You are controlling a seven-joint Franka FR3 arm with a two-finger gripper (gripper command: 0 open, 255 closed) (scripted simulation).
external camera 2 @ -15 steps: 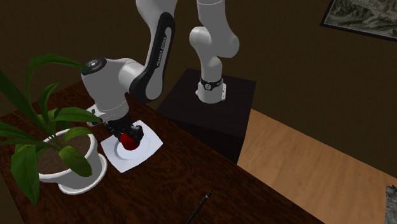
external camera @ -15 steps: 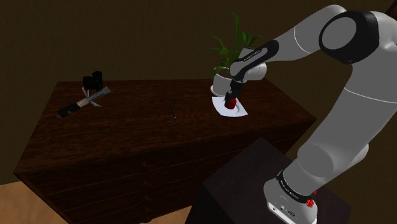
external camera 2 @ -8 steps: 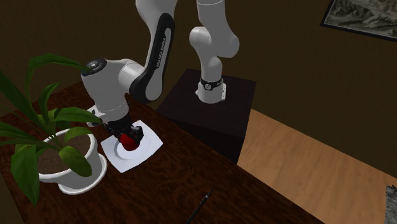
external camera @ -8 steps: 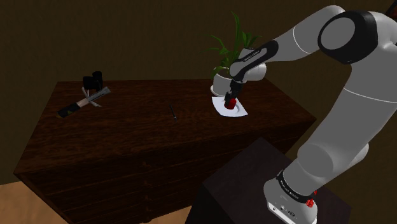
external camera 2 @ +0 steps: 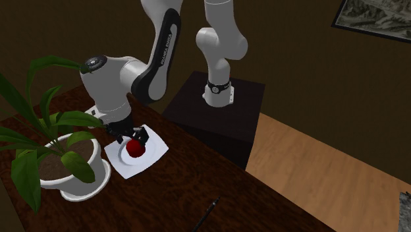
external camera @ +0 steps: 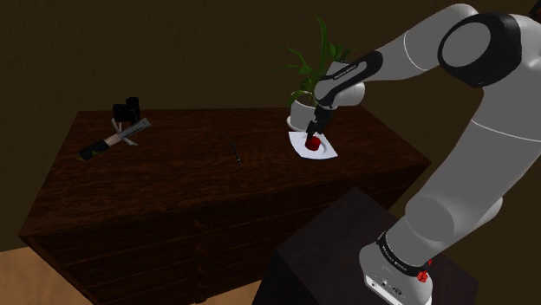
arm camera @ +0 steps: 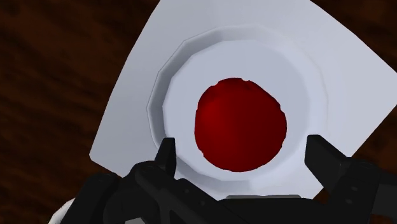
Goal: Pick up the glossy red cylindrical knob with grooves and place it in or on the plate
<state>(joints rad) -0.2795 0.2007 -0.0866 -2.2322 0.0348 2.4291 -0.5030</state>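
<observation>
The glossy red knob [external camera: 311,144] [external camera 2: 136,149] [arm camera: 240,124] rests in the round hollow of the white square plate [external camera: 326,152] [external camera 2: 153,155] [arm camera: 143,83] on the dark wooden table. My black gripper [external camera: 314,133] [external camera 2: 131,137] [arm camera: 242,153] hovers just above the knob, open. In the wrist view the two fingers stand wide apart on either side of the knob and touch nothing. The knob's grooves are hidden from these angles.
A potted green plant [external camera: 305,102] [external camera 2: 64,165] stands right beside the plate. A thin dark pen [external camera: 235,152] [external camera 2: 205,214] lies mid-table. A knife-like tool [external camera: 113,139] and a black object [external camera: 127,111] sit at the shoulder view's far left. The stand [external camera 2: 212,111] is close by.
The fingers have opened and let go of the red knob, which now sits on the plate. The hand has lifted slightly above it.
</observation>
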